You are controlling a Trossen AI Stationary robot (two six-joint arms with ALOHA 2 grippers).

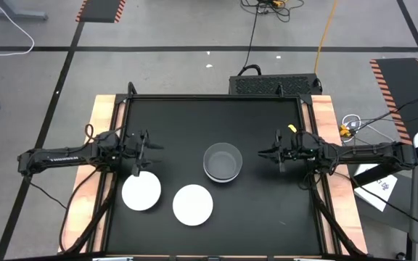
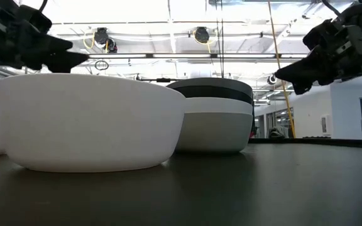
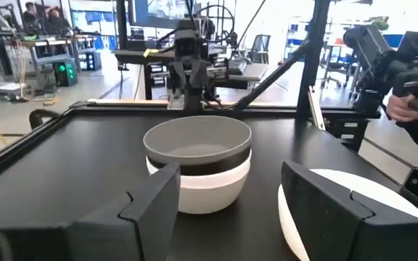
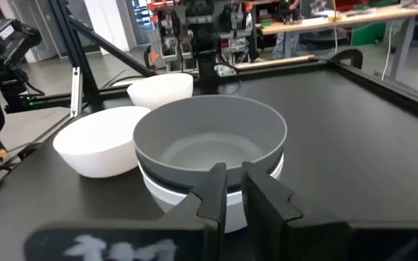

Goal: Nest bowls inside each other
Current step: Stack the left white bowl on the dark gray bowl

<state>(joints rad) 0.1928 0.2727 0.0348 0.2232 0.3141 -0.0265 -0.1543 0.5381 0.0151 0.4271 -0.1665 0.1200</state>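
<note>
A nested stack of bowls [image 1: 222, 162] stands near the table's middle, with a grey bowl [image 4: 209, 138] on top, a dark band under it and a white bowl [image 3: 209, 190] at the bottom. Two single white bowls [image 1: 141, 193] [image 1: 192, 204] rest upright on their bases toward the near edge. My left gripper [image 1: 148, 148] hovers open to the left of the stack, pointing level at it [image 3: 231, 210]. My right gripper [image 1: 265, 154] hovers to the right of the stack, also level, its fingers [image 4: 212, 190] almost together with nothing between them.
The black tabletop [image 1: 267, 217] has a raised frame [image 1: 216, 96] around it. Bare surface lies on the far half and at the near right. A person's hand [image 3: 405, 105] shows in the room beyond the table.
</note>
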